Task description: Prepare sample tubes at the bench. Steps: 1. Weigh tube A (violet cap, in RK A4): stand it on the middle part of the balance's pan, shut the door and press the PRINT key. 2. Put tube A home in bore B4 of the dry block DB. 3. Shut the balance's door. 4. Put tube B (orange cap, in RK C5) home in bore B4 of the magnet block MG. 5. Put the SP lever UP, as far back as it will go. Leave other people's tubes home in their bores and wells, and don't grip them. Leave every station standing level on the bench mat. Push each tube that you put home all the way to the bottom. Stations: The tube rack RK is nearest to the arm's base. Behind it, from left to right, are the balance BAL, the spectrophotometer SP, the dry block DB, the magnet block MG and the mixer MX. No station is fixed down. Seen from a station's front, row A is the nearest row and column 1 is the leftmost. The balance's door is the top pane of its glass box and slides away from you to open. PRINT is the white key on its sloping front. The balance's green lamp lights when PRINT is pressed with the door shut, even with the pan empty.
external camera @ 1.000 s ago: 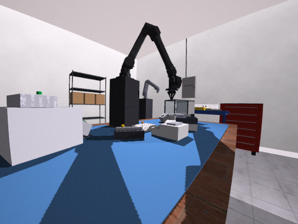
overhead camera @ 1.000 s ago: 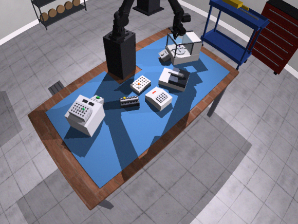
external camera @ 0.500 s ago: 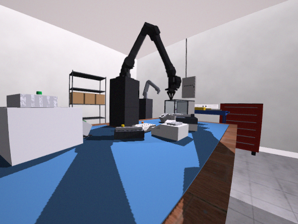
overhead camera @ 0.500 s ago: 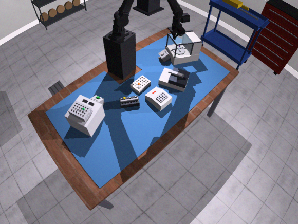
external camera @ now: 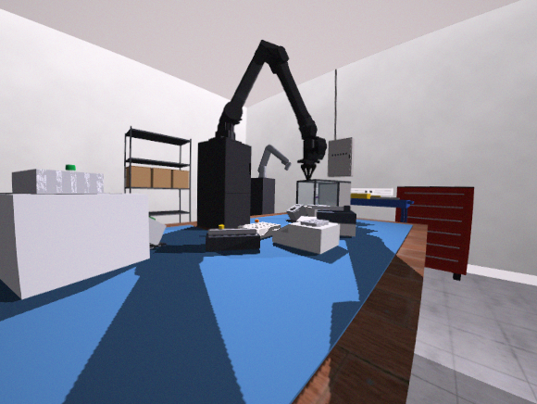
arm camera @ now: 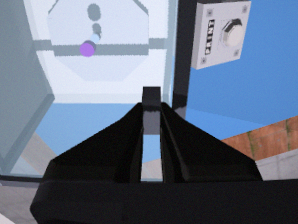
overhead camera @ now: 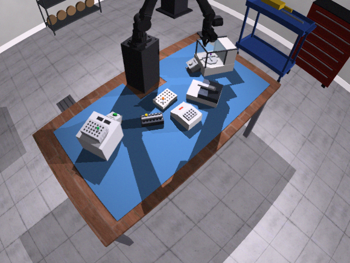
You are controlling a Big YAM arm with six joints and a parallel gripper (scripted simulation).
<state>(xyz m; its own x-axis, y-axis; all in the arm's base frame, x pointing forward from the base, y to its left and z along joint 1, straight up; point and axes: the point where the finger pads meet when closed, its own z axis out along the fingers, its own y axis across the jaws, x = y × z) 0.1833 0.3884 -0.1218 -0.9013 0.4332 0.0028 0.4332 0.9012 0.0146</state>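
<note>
Tube A [overhead camera: 210,55] [arm camera: 87,49], with its violet cap, stands on the pan [arm camera: 112,60] inside the balance's glass box [overhead camera: 217,67] [external camera: 324,192]. My gripper [overhead camera: 207,41] [external camera: 308,177] [arm camera: 151,111] is at the top of the glass box, near its front edge. Its fingers are shut on a small dark handle of the top door pane. The white PRINT key [arm camera: 231,31] [overhead camera: 191,63] sits on the sloping front, to the right in the wrist view. Tube B [overhead camera: 163,98] [external camera: 256,220], with its orange cap, stands in the white rack RK [overhead camera: 169,95].
The spectrophotometer SP [overhead camera: 205,91] lies in front of the balance. Then come the dry block DB [overhead camera: 185,114], the black magnet block MG [overhead camera: 152,119] with a yellow-capped tube, and the mixer MX [overhead camera: 99,136] with green-capped tubes. The arm's black pedestal [overhead camera: 140,63] stands behind the rack.
</note>
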